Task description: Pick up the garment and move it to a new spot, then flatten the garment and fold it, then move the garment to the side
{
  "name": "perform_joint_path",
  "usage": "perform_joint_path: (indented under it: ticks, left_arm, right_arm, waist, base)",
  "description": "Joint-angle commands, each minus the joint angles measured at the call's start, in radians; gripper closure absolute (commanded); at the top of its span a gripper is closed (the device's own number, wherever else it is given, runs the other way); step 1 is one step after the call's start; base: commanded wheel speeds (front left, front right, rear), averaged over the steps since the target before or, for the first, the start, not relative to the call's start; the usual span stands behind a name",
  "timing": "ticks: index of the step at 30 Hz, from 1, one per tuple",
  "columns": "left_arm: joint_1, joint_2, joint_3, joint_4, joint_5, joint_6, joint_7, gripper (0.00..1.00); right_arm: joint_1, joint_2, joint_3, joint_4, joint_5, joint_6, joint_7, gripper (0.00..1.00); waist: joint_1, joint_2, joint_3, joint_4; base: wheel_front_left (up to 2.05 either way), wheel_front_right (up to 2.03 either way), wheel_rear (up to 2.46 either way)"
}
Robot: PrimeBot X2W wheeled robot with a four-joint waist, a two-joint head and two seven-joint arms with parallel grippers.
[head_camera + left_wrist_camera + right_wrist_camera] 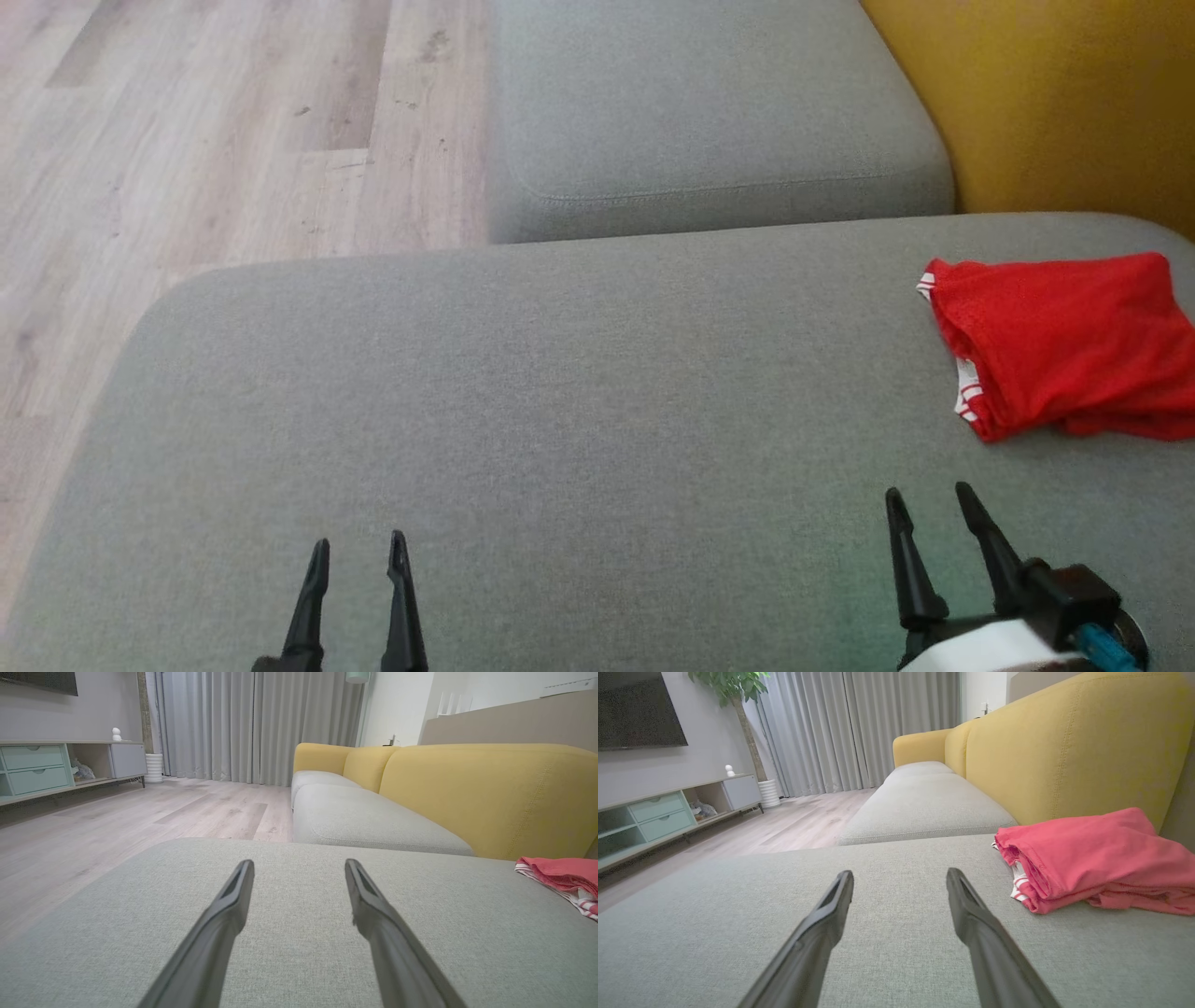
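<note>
Red mesh-fabric garment (1064, 341) with white-striped trim, lying folded at right edge of frame on grey woven cushion (560, 420): probably light, limp, best pinched at near corner; left gripper (360, 539) and right gripper (927, 489) spread wide, empty.

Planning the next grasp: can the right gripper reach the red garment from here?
Probably yes. The right gripper is open, the garment lies just ahead to its right, and only bare cushion lies between them.

Pale wood flooring (233, 140) is seen at upper left; grey sofa cushions (560, 420) are backed by yellow upholstery (1055, 93). Grey curtains (252, 723) are hung top centre, a cabinet (56, 765) left.
</note>
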Motion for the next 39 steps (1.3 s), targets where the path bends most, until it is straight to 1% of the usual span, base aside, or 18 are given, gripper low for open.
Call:
perform_joint_path:
  ticks: [1, 9, 10, 14, 39]
  left_arm:
    - [-0.034, -0.003, 0.041, -0.041, 0.011, 0.001, -0.010, 0.00]
    - [-0.030, -0.003, 0.044, -0.038, 0.028, -0.001, -0.010, 0.00]
    - [0.000, 0.000, 0.002, -0.005, 0.022, -0.001, 0.000, 1.00]
    - [0.009, 0.000, -0.003, 0.047, 0.018, -0.001, 0.005, 1.00]
    - [-0.057, 0.014, 0.048, 0.060, -0.292, -0.059, 0.065, 1.00]
  right_arm:
    - [-0.036, -0.005, 0.020, -0.039, 0.013, -0.001, -0.011, 0.00]
    - [-0.025, -0.005, 0.029, -0.039, 0.037, -0.001, -0.011, 0.00]
    - [0.000, 0.001, 0.003, -0.004, 0.034, 0.000, 0.000, 1.00]
    - [0.010, 0.001, 0.003, 0.050, 0.041, 0.000, 0.003, 1.00]
    - [-0.043, -0.007, -0.025, 0.035, 0.353, 0.000, 0.071, 1.00]
  waist:
    - [0.0002, -0.0001, -0.001, 0.006]
    - [0.0002, -0.0001, 0.003, 0.011]
    - [0.0002, -0.0001, 0.003, 0.011]
    - [0.0002, -0.0001, 0.004, 0.011]
    - [0.0002, -0.0001, 0.033, 0.011]
  base:
    - [0.00, 0.00, 0.00]
    - [0.00, 0.00, 0.00]
    - [0.00, 0.00, 0.00]
    - [0.00, 0.00, 0.00]
    - [0.00, 0.00, 0.00]
